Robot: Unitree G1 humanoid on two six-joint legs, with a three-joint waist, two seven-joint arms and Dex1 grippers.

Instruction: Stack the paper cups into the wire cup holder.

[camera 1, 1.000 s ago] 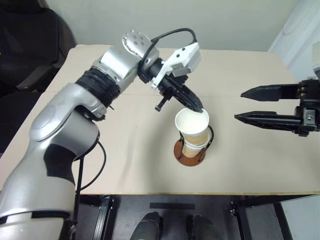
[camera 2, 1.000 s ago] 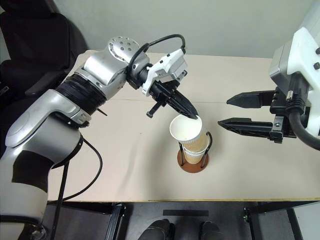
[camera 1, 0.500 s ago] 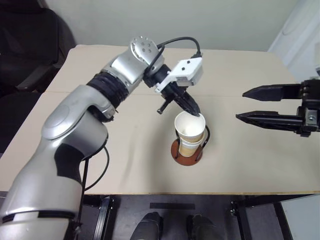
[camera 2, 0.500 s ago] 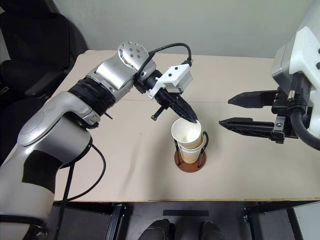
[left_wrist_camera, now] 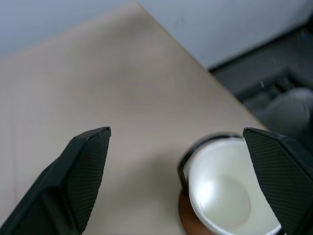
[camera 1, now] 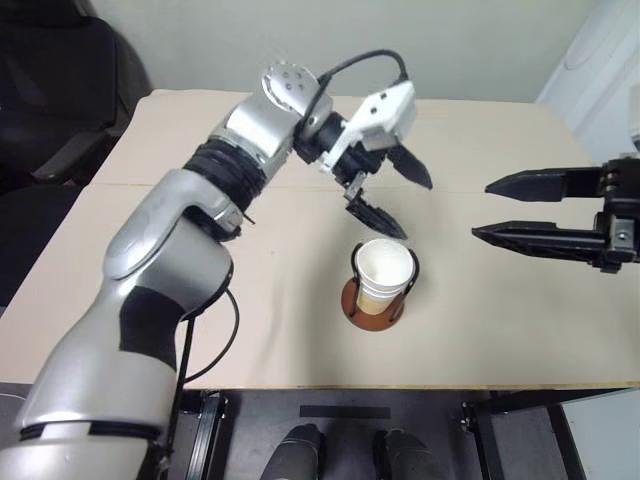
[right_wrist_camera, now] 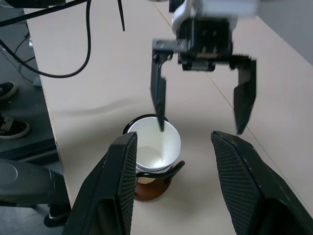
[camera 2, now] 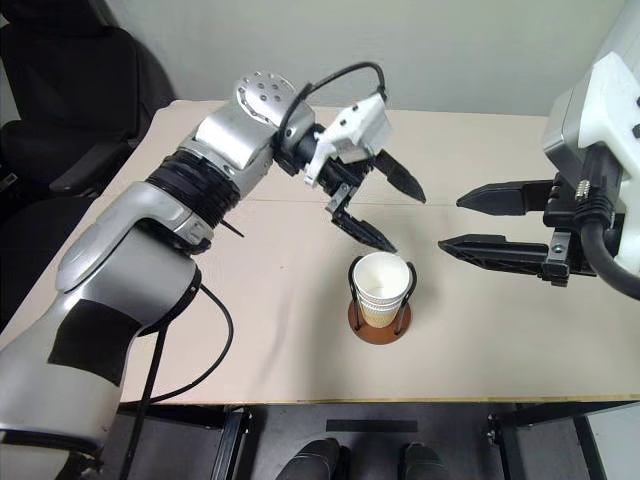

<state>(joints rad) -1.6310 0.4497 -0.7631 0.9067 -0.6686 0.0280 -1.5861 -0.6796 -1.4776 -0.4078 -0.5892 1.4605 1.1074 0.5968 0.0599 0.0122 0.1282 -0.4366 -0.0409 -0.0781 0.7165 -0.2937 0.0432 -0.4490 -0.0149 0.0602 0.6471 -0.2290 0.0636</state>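
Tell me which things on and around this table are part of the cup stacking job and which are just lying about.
Part of the job:
- paper cups, nested in the holder
- wire cup holder, on the table
- left hand, open above the cups
- right hand, open, off to the side

Just lying about:
- black chair beside the table
- shoes on the floor

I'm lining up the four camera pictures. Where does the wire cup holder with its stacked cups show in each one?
Left eye view: wire cup holder, low centre, below the open left gripper.
Right eye view: low centre.
Left wrist view: its loop and base by the lower right finger.
Right wrist view: between the right gripper's fingers.
Shared landmark: the paper cups' white inside.
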